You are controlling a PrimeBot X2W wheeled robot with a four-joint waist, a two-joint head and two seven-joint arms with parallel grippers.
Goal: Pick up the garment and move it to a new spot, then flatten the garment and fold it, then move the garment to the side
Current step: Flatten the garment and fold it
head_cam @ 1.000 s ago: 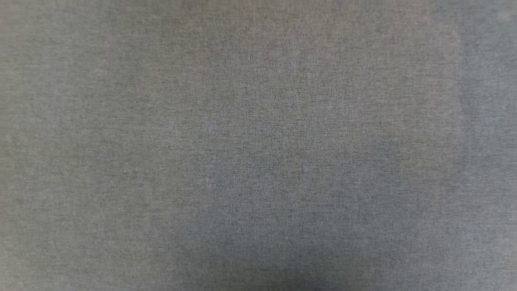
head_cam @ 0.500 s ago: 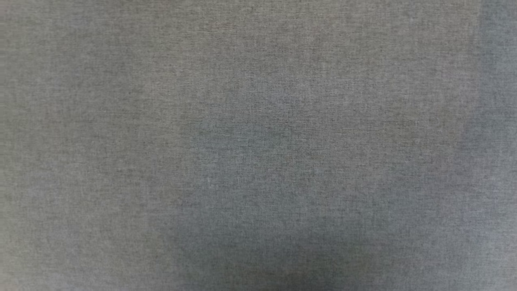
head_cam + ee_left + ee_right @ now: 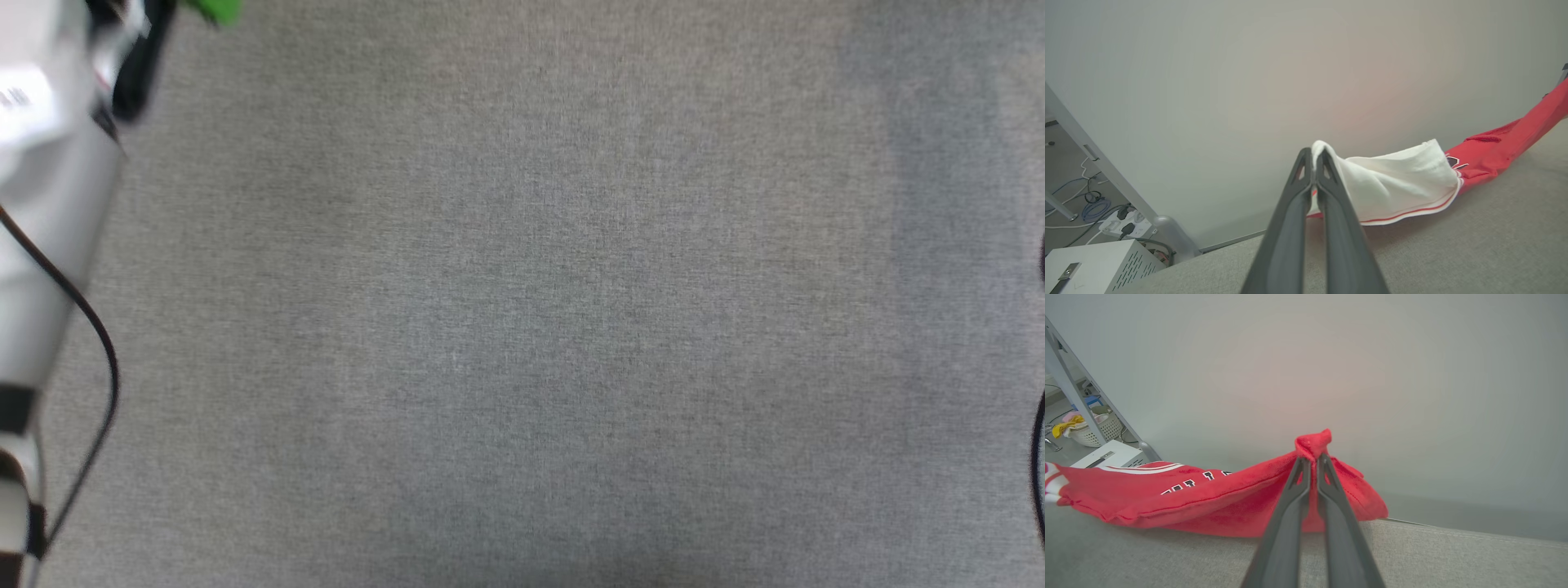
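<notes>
In the left wrist view my left gripper is shut on the white sleeve of the garment. The sleeve hangs just above the grey cloth surface. The garment's red body stretches away to the right. The right wrist view has my right gripper shut on a bunched red edge of the garment, which sags to the left with black white-outlined lettering showing. In the head view my pale left forearm stands blurred along the left edge over the grey surface.
A white vented metal box, a power strip with cables and a slanted grey frame leg lie past the surface's edge. A white basket of cloths stands on the floor. A plain grey wall is behind.
The head camera has shifted and the picture has brightened. My left forearm with its black cable now shows at the left edge, and a cable shows at the right edge.
</notes>
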